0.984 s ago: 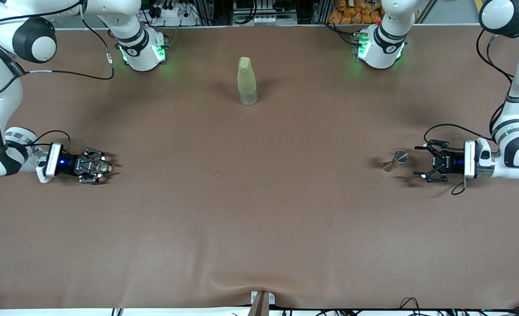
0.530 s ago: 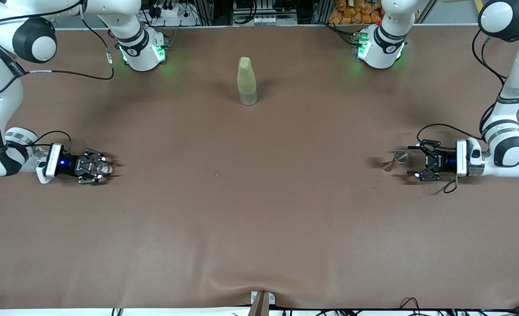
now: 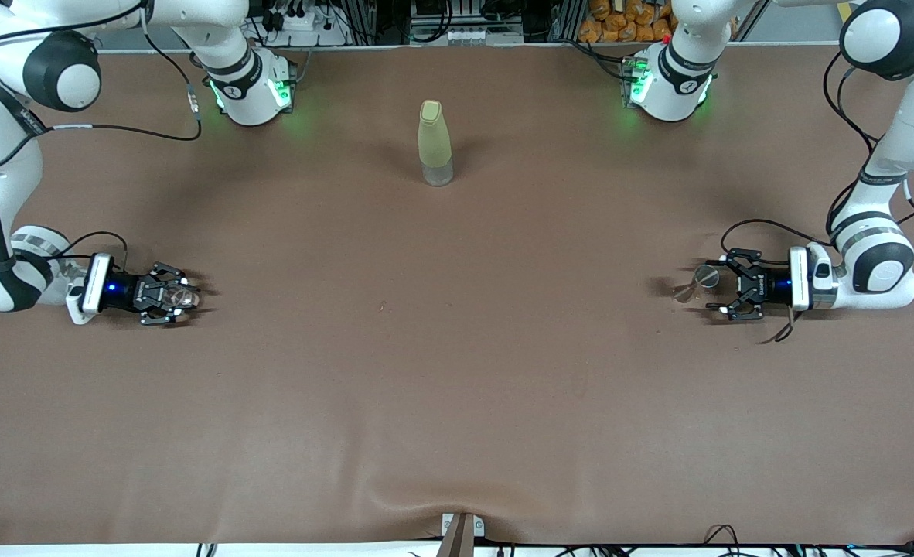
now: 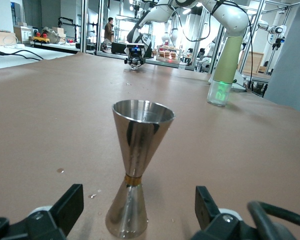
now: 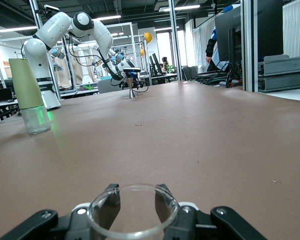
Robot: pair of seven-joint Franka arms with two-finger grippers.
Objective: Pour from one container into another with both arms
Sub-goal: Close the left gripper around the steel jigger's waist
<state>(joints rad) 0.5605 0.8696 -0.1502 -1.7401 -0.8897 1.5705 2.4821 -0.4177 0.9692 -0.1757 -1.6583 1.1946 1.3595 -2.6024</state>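
**Station status: cup gripped, measure not yet gripped**

I read the right gripper [image 3: 172, 295] low at the right arm's end of the table [image 3: 457, 387]. Its jaws are closed on the glass cup [image 3: 180, 294]; in the right wrist view the cup's clear round rim [image 5: 133, 208] sits between the black fingers [image 5: 108, 202], upright.

I read the left gripper [image 3: 724, 283] low at the left arm's end of the table. Its jaws are spread wide. The metal measure [image 3: 697, 281] stands upright on the table just at the fingertips. In the left wrist view the measure [image 4: 136, 165] is centred between the two fingers [image 4: 65, 207], with a clear gap on each side, so neither finger touches it. Its narrow waist carries a thin gold-coloured band.

The yellow-green bottle [image 3: 434, 143] stands upright midway between the two arm bases, farther from the front camera than both grippers and well apart from them.
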